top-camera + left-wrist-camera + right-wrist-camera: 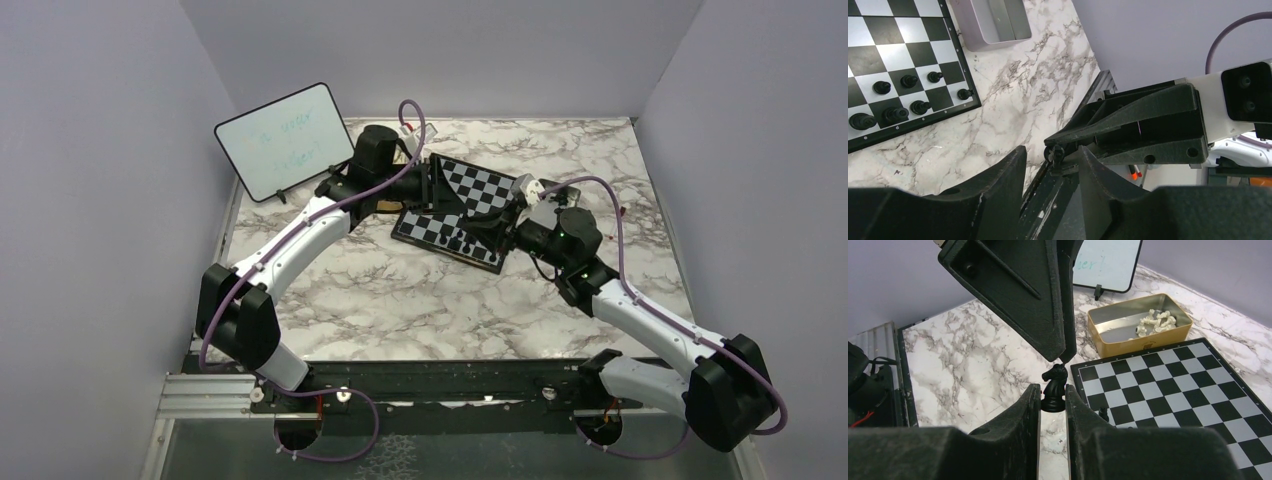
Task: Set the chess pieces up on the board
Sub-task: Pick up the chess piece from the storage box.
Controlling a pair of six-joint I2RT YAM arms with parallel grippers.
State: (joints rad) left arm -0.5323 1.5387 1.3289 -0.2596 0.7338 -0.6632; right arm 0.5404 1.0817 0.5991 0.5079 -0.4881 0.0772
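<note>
A black knight is pinched at its base between the fingers of my right gripper, held upright beside the corner of the board. My left gripper reaches in from above. Its fingers straddle the same knight with a gap on each side, so it is open. In the top view both grippers meet over the near side of the board. Several black chess pieces stand in two rows at the board's edge. Cream-white pieces lie in a gold tin.
A white dry-erase board stands at the back left. A grey metal tin stands beyond the board's corner. One black pawn stands near my right fingers. Purple walls close in the marble table on three sides.
</note>
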